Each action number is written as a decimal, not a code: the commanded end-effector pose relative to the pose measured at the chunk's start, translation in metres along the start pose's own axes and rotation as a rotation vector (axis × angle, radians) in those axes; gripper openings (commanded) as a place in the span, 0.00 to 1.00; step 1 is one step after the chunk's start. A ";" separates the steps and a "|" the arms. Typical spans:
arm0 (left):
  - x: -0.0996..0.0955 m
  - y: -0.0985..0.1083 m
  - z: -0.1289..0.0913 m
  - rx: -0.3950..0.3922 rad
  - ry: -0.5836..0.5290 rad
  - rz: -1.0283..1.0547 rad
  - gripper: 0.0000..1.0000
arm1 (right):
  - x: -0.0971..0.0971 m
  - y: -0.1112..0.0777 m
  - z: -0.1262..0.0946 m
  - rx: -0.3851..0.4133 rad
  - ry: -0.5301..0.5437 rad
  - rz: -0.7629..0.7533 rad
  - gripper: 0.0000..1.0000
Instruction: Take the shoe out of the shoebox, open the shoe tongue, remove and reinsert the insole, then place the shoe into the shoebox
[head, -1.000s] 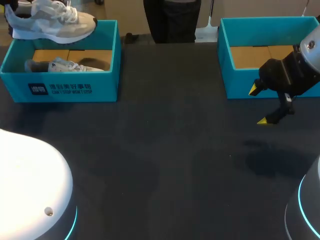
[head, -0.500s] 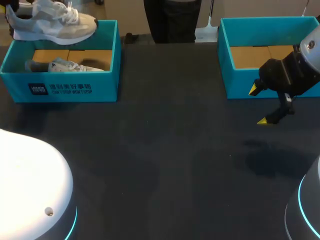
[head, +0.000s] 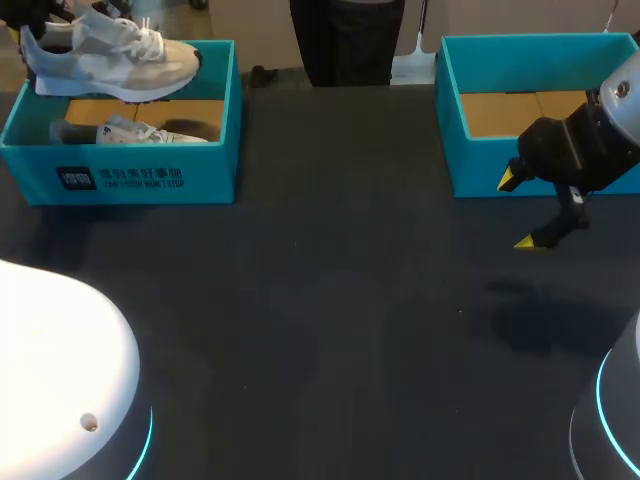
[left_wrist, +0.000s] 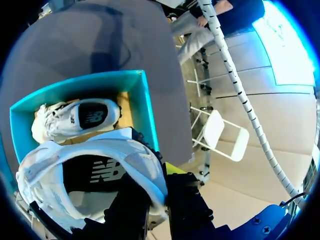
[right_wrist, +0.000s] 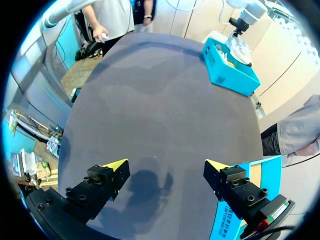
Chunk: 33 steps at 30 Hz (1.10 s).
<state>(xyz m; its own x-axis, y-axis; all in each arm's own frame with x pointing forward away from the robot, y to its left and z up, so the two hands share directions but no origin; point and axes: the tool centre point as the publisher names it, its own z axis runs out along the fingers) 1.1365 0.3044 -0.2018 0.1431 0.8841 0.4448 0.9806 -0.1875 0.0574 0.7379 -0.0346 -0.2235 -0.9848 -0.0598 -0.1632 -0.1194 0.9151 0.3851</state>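
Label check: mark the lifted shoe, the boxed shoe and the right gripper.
lifted shoe (head: 110, 62): head view, midfoot side.
boxed shoe (head: 135, 132): head view, laces.
right gripper (head: 518, 211): head view, midway between its yellow tips.

A robotics test lab: we work at a dark table (head: 330, 300), with our left arm's base (head: 60, 350) and right arm's base (head: 615, 420), both rounded and edged in cyan light, at its near corners. The left shoebox (head: 130, 180) and right shoebox (head: 480, 170), teal and open, stand like staged props, a pale shoe (head: 110, 60) held aloft over the left.
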 end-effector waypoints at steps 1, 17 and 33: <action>0.005 0.017 0.010 0.014 -0.022 -0.008 0.00 | 0.000 0.001 0.001 0.004 -0.001 0.001 1.00; -0.013 0.046 0.046 -0.008 -0.044 0.040 0.00 | 0.000 0.001 0.001 0.004 -0.001 0.001 1.00; -0.029 0.060 0.087 -0.029 -0.060 0.082 0.00 | 0.000 0.001 0.001 0.004 -0.001 0.001 1.00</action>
<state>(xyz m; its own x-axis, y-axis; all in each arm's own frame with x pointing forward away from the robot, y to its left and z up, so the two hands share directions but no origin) 1.1945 0.3034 -0.2792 0.2303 0.8884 0.3972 0.9613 -0.2711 0.0490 0.7379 -0.0346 -0.2235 -0.9848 -0.0597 -0.1632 -0.1193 0.9151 0.3852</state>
